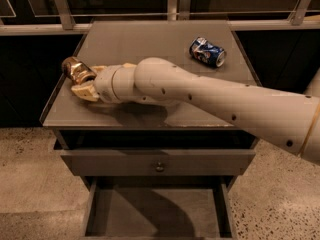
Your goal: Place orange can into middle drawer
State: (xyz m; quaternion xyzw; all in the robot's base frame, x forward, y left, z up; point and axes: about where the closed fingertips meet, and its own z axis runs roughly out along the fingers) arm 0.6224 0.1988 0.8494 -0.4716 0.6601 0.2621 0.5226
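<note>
The orange can (75, 69), coppery with a silver top, lies tilted at the left edge of the cabinet top (145, 44). My gripper (83, 79) reaches across the top from the right and is closed around the can, with one pale finger (84, 90) under it and the other beside it. The middle drawer (155, 211) stands pulled open below, a grey box with a bare floor and low side walls. It is well below and to the right of the can.
A blue-and-white can (207, 52) lies on its side at the back right of the cabinet top. A closed drawer front with a small round knob (159, 166) sits above the open drawer. Speckled floor lies on both sides, and a railing runs behind.
</note>
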